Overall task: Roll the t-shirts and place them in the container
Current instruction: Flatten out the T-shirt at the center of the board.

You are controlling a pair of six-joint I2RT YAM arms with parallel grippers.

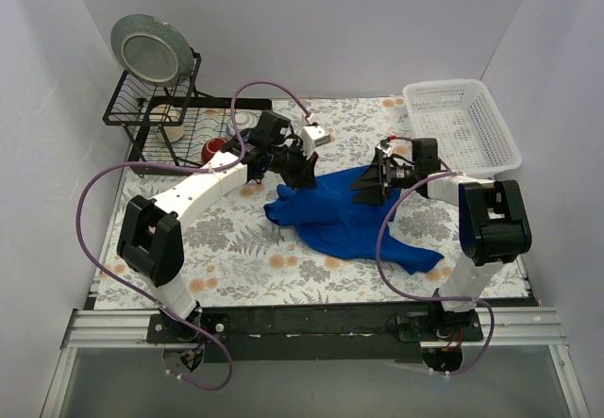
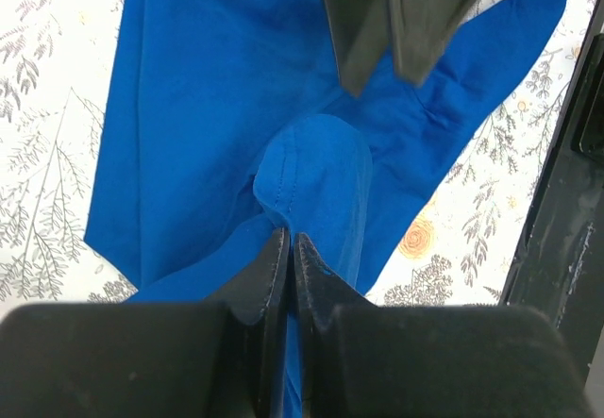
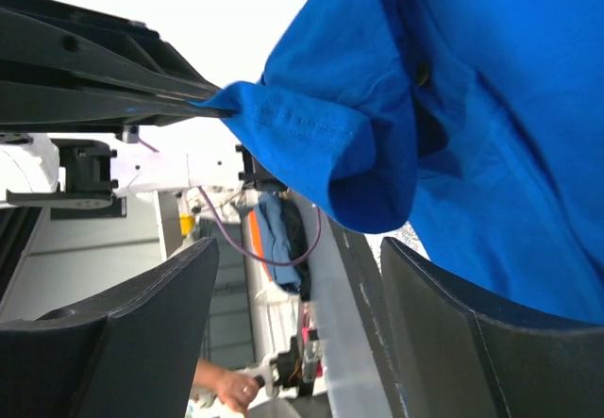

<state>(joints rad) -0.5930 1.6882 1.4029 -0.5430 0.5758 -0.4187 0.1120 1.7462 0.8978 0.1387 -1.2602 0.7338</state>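
Left gripper [image 2: 288,241] pinches the blue t-shirt [image 2: 189,107].

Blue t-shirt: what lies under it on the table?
The floral tablecloth shows around the t-shirt and evidently runs beneath it. Whether anything else lies under the crumpled cloth cannot be seen; the fabric covers it.

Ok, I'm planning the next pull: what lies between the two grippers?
Only blue t-shirt fabric, running from the left gripper toward the right gripper; the top view shows it.
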